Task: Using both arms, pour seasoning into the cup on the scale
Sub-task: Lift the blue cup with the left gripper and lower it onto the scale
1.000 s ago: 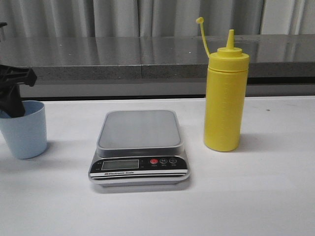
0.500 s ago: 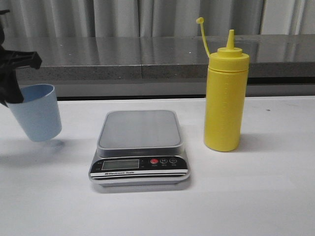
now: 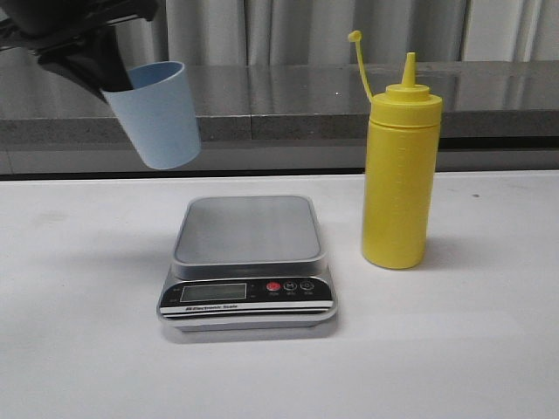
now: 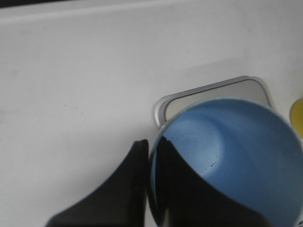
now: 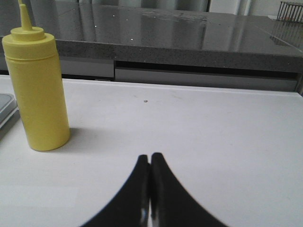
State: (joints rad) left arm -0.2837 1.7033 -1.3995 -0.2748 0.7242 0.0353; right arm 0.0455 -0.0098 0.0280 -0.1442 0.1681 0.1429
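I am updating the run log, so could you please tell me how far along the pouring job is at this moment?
Done: the left gripper has gripped the small light blue plastic cup by its rim. In hand: the cup hangs tilted in the air, up and left of the silver-grey digital scale, whose platform is bare. Left: setting the cup down and pouring; the tall yellow squeeze bottle stands untouched, and the right gripper is shut on nothing.

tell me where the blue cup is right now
In the front view the blue cup hangs tilted in the air, held by the left gripper, up and left of the scale, not on it.
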